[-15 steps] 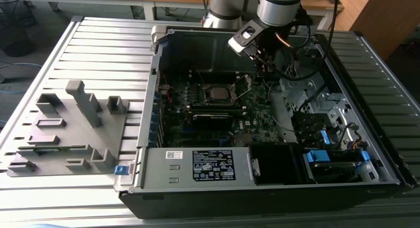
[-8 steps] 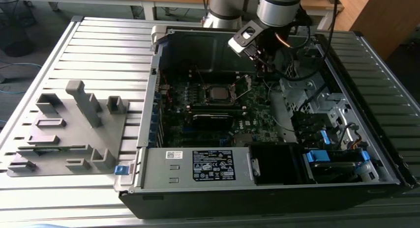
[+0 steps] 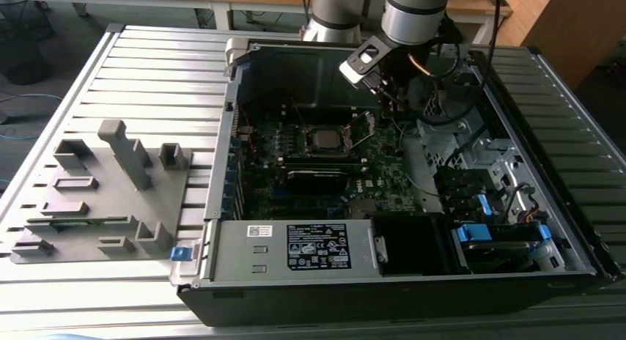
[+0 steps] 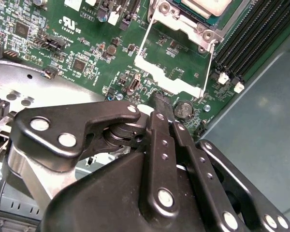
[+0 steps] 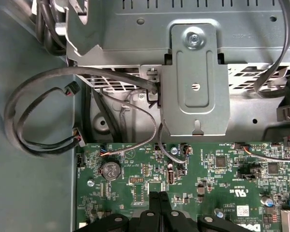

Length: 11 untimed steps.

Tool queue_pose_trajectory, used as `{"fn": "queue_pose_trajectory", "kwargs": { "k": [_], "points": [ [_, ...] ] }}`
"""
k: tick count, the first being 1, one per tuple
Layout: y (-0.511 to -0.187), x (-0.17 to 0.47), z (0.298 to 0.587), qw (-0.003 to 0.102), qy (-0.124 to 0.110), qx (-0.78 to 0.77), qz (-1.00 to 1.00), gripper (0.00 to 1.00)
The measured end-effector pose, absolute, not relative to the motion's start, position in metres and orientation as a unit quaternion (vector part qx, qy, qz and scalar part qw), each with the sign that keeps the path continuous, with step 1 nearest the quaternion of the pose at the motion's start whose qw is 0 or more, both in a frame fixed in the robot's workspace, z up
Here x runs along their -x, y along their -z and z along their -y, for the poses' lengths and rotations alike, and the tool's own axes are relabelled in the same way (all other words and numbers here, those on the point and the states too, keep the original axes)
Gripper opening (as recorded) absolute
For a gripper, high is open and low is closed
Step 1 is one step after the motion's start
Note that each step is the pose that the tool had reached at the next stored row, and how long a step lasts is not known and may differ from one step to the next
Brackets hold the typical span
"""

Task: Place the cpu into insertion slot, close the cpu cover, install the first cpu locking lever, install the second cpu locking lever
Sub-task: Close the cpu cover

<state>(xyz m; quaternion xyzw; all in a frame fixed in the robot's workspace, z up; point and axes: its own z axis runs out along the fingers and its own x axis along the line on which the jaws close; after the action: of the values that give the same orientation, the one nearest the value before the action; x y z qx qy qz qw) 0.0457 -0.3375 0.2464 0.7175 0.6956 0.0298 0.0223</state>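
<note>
Well off to the exterior view's left of the cpu, a grey fixture tray lies on the slatted bench. Around the cpu stands the open computer case, with the green motherboard on its floor. The cpu itself appears already seated in its socket near the board's middle, its dull metal top facing up. In the second wrist view the cpu cover stands swung open just beside the cpu, with bare board showing through its square opening, so it is not yet closed. The gripper hovers at the cover's free edge, on the side away from the cpu. Its fingers are pressed together with nothing between them, and the tip is very near that edge or just touching it; I cannot tell which. A coin battery sits just beside the tip. To the exterior view's right of the cpu lie loose cables and drive bays with blue tabs. By my judgement the cover is light, stiff sheet metal on a hinge, smooth and slippery. It is better pushed at its free edge than pinched, and pushed gently, since the cpu and the socket under it look fragile.
</note>
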Motion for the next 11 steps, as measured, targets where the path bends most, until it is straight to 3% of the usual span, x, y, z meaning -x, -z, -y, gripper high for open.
{"fn": "queue_pose_trajectory", "kwargs": {
  "k": [11],
  "points": [
    [-0.2416, -0.0457, 0.3375, 0.022, -0.030, -0.717, -0.696, 0.11]
  ]
}}
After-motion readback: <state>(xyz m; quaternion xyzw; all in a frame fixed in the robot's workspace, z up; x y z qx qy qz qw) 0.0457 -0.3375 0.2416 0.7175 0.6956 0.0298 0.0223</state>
